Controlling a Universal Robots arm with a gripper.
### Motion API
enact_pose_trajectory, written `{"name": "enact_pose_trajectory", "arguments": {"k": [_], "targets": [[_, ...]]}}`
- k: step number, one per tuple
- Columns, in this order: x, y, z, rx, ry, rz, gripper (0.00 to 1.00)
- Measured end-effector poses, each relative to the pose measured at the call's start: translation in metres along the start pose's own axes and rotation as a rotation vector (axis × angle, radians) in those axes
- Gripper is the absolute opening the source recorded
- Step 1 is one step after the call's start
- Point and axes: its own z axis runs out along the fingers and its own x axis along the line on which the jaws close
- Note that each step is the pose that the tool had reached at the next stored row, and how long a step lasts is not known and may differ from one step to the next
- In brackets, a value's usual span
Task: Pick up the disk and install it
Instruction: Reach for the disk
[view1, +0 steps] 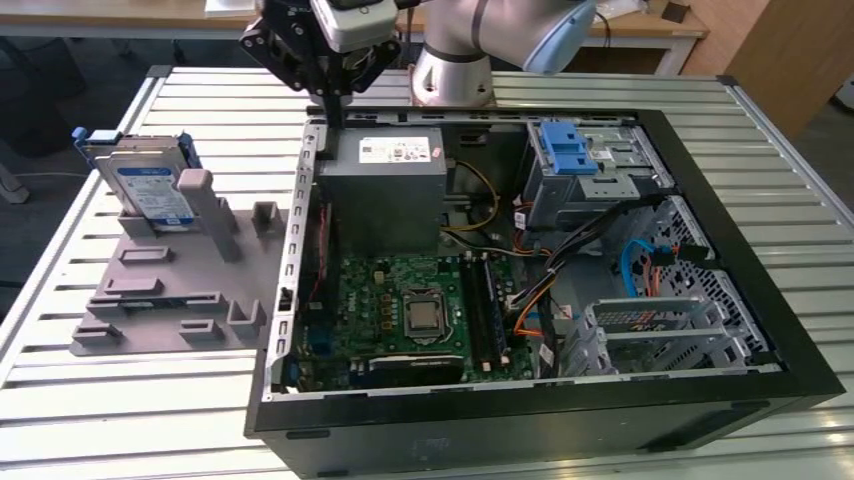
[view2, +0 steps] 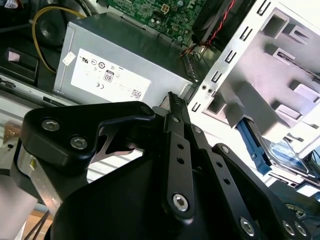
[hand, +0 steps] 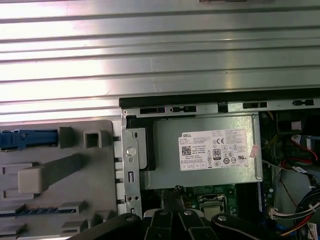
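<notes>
I see the gripper (view1: 330, 110) pressed together and empty, above the power supply (view1: 384, 190). The disk (view1: 144, 188) stands upright in a grey fixture (view1: 174, 290) on the desk (view1: 561, 90), at the exterior view's left.

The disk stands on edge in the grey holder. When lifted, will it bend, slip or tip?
The disk looks like rigid metal, so it probably will not bend. Its smooth faces may slip. Standing on edge in the grey holder, it could tip if nudged.
</notes>
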Motion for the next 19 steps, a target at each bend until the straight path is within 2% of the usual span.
{"name": "enact_pose_trajectory", "arguments": {"k": [11, 19], "targets": [[0.01, 0.0012, 0.0003, 0.0, 0.0, 0.0, 0.11], [0.0238, 0.0045, 0.0006, -0.0001, 0.0, 0.0, 0.11]]}}
